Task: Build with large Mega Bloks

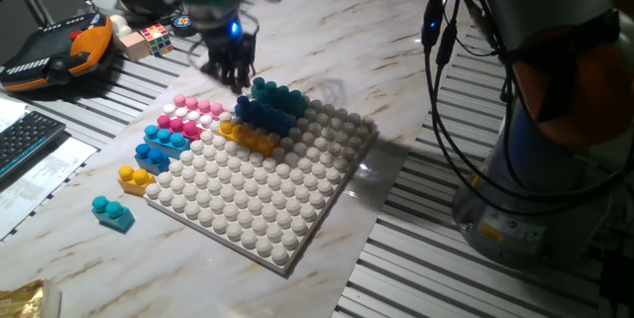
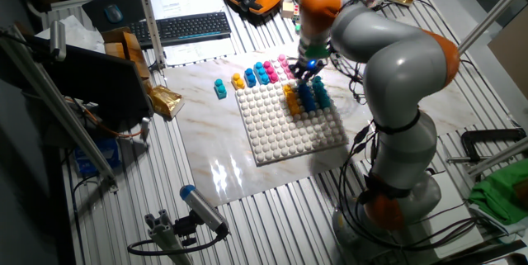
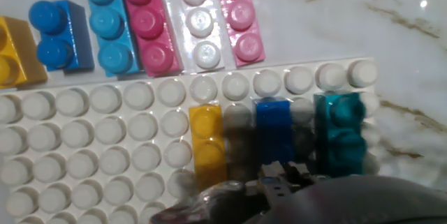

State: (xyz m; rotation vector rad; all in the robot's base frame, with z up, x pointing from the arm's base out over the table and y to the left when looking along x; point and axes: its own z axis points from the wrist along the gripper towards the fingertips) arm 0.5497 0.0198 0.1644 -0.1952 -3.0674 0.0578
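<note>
Three large Mega Bloks stand side by side near the far edge of the white baseplate [image 1: 267,199]: a yellow one [image 3: 207,144], a dark blue one [image 3: 274,123] and a teal one [image 3: 340,137]. Loose bricks lie in a row on the marble beside that edge: pink [image 3: 239,18], white [image 3: 199,21], magenta [image 3: 148,21], light blue [image 3: 108,21], blue [image 3: 59,35] and yellow [image 3: 10,49]. A lone teal brick [image 1: 114,212] lies apart. My gripper [image 1: 235,72] hangs well above the baseplate's far corner, over the three bricks. It holds no brick; its fingers are blurred.
A small multicoloured puzzle cube [image 1: 154,38] and an orange-black pendant [image 1: 54,51] lie behind the gripper. A keyboard [image 1: 25,140] sits at the left. Black cables [image 1: 441,80] hang at the right beside the arm's base [image 2: 396,199].
</note>
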